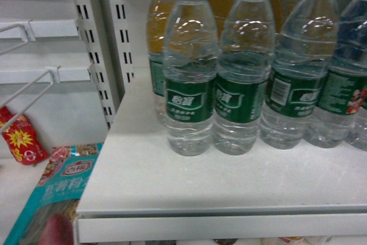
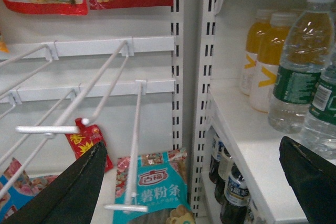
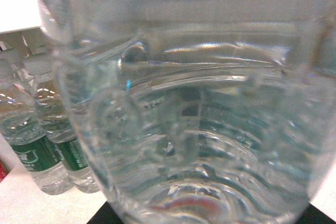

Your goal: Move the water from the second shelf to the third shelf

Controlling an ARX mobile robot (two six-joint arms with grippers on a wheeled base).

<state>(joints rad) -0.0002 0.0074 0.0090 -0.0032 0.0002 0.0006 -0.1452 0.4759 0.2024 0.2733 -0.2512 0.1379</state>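
Observation:
Several clear water bottles with green labels stand on the white shelf [image 1: 172, 187]; the two nearest are at the front [image 1: 189, 67] and beside it [image 1: 243, 67]. In the right wrist view one water bottle [image 3: 199, 103] fills nearly the whole frame. My right gripper [image 3: 205, 214] is closed round it, with only dark finger corners [image 3: 102, 217] showing at the bottom edge. More water bottles [image 3: 47, 145] stand to its left. My left gripper [image 2: 191, 150] is open, its fingers [image 2: 79, 192] wide apart, in front of the shelf upright. Neither gripper shows in the head view.
Orange drink bottles [image 2: 262, 61] stand behind the water at the shelf's left end. Dark bottles [image 2: 231, 192] fill the shelf below. Left of the slotted upright [image 2: 202, 77], white wire hooks [image 2: 79, 103] jut out, with a teal packet [image 2: 155, 187] and a red packet [image 1: 20, 139] resting below.

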